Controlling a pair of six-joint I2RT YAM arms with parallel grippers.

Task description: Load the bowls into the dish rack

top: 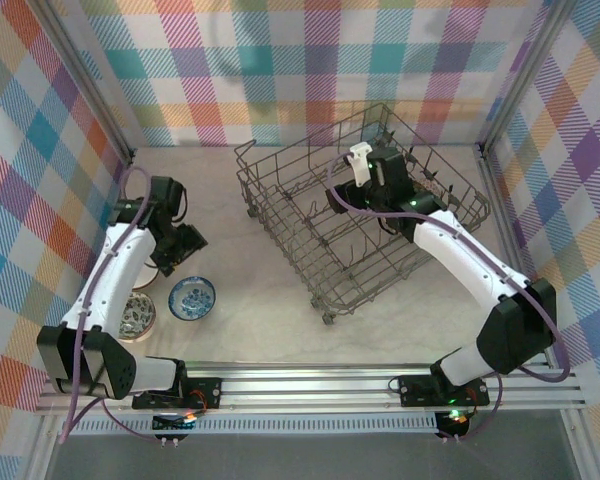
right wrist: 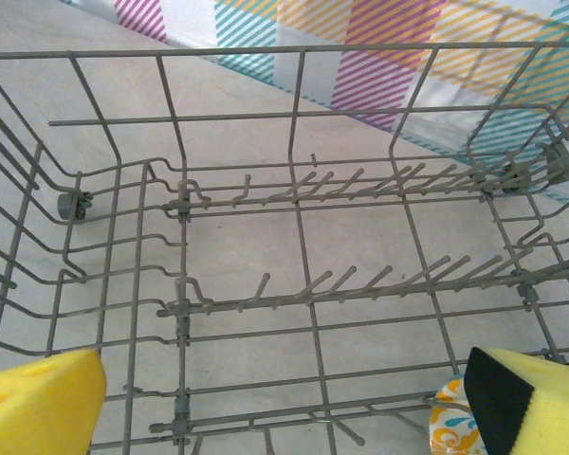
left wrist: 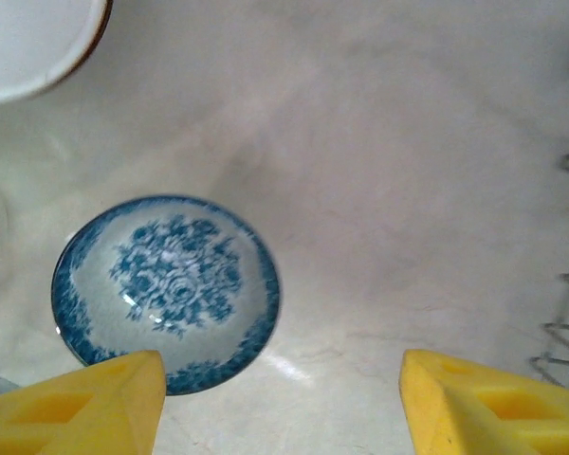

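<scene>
Left pincer [left wrist: 280, 403] fingers wide apart; right pincer [right wrist: 284, 408] likewise wide apart.

Plaid walls [top: 310, 70] (multicoloured), pale tabletop [top: 250, 310] — aluminium rail [top: 310, 380]

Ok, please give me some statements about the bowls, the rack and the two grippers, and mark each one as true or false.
1. The blue-and-white bowl sits on the table, outside the dish rack. True.
2. The left gripper is shut on that bowl. False: its fingers stand wide apart and hold nothing.
3. The right gripper is open over the dish rack. True.
4. The dish rack stands in front of the left arm. False: it stands on the right half of the table, under the right arm.
5. A white bowl stands apart from the blue-and-white bowl. True.
</scene>
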